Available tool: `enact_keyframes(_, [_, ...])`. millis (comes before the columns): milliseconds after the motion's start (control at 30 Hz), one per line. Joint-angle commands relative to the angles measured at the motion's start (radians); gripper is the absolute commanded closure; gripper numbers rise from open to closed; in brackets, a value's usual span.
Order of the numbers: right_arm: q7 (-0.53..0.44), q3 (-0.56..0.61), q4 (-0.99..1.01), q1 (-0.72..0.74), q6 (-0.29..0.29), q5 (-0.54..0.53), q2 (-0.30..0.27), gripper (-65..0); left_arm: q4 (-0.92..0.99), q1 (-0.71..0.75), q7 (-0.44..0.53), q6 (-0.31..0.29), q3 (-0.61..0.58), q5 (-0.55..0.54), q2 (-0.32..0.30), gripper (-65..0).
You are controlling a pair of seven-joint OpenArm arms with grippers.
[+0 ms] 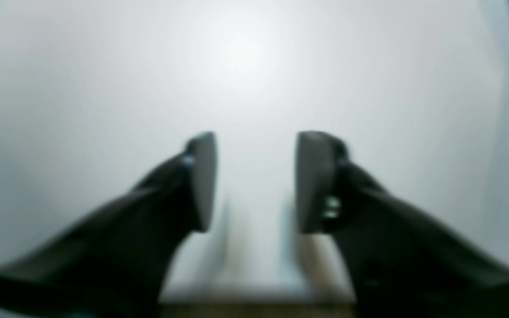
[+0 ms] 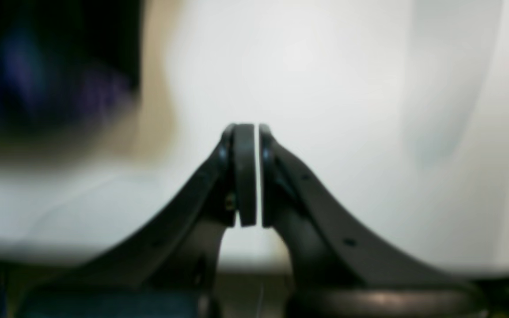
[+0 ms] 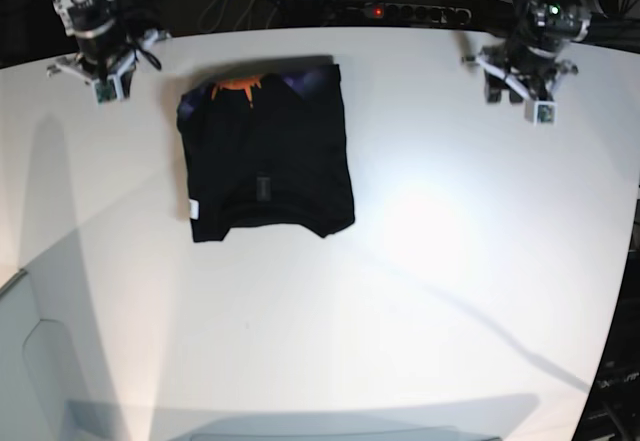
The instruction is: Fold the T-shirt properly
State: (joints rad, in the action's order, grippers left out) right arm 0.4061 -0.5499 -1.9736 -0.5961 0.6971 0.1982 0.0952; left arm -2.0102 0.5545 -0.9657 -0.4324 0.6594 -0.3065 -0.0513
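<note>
Folded black T-shirt (image 3: 266, 143) on the matte white table (image 3: 420, 261); both arms moving over the far corners.

T-shirt: soft dark cloth squared into a rough rectangle, lying flat at about 11 o'clock of table centre; orange patch (image 3: 236, 86) with a purple strip beside it at its 12 o'clock edge, small white tag (image 3: 192, 210) at its 7 o'clock corner. Left gripper (image 1: 254, 181): smooth flat black pads spread with a clear gap, holding nothing, over bare tabletop at the table's 1 o'clock corner. Right gripper (image 2: 252, 174): curved black fingers, flat pads pressed nearly together, only a hairline slit, nothing between, at the 11 o'clock corner. Wrist views blurred.
</note>
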Motion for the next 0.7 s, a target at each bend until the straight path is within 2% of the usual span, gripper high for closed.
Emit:
enact_keyframes(0, [-0.019,-0.002,-0.017,-0.034,0.001,-0.016,-0.008,0.0,-0.014,0.029,0.001,0.0,0.02,-0.024,-0.005,-14.3])
enact_keyframes(100, [-0.008,-0.002,-0.014,-0.132,0.001,-0.021,-0.039,0.0,-0.013,0.121,-0.016,0.0,0.026,-0.041,0.011,-0.5])
enact_keyframes(167, [0.047,0.001,-0.014,-0.192,0.001,-0.022,-0.044,0.0,-0.013,0.181,-0.016,0.0,0.012,-0.041,0.018,0.0])
enact_keyframes(333, [0.155,0.047,-0.013,-0.279,0.001,-0.022,-0.105,0.0,-0.008,0.292,0.014,0.0,-0.034,-0.032,0.029,0.0])
enact_keyframes(433, [0.204,0.115,-0.003,-0.318,0.001,-0.022,-0.136,0.0,0.058,0.355,0.078,0.01,-0.088,-0.023,0.023,0.0])
enact_keyframes(500, [0.21,0.15,0.04,-0.324,0.001,-0.022,-0.14,0.0,0.136,0.372,0.133,0.01,-0.14,0.025,0.021,0.0])
enact_keyframes(667, [0.202,0.212,0.283,-0.249,0.001,-0.022,-0.153,0.0,0.42,0.367,0.411,0.01,-0.28,0.175,0.028,0.0])
